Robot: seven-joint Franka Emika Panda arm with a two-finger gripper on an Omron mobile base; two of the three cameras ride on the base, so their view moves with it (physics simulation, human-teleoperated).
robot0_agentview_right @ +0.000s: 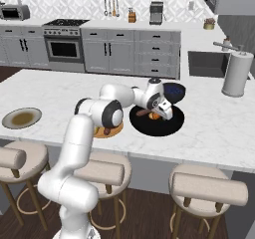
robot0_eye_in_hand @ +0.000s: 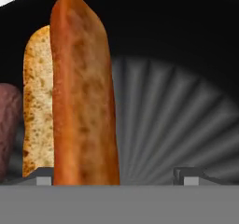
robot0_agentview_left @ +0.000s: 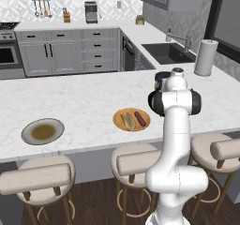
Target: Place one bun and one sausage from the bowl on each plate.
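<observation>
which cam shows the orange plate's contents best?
Left base view: the orange plate lies unobstructed, holding a bun and a sausage side by side. In the right base view the arm covers most of it.

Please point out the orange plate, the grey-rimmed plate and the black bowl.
orange plate (robot0_agentview_left: 118, 118): left base view, bare left edge.
grey-rimmed plate (robot0_agentview_left: 29, 129): left base view, grey rim.
black bowl (robot0_agentview_right: 169, 125): right base view, inner wall at right.

An orange-tan bun (robot0_eye_in_hand: 84, 97) stands tall through the left half of the view, just inside the left fingertip (robot0_eye_in_hand: 43, 177). Directly behind it to the left sits the paler speckled cut face of its other half, and a dark red-brown sausage (robot0_eye_in_hand: 8, 125) shows at the left edge. Beneath them spreads the ribbed floor of the black bowl (robot0_eye_in_hand: 177, 115).
</observation>
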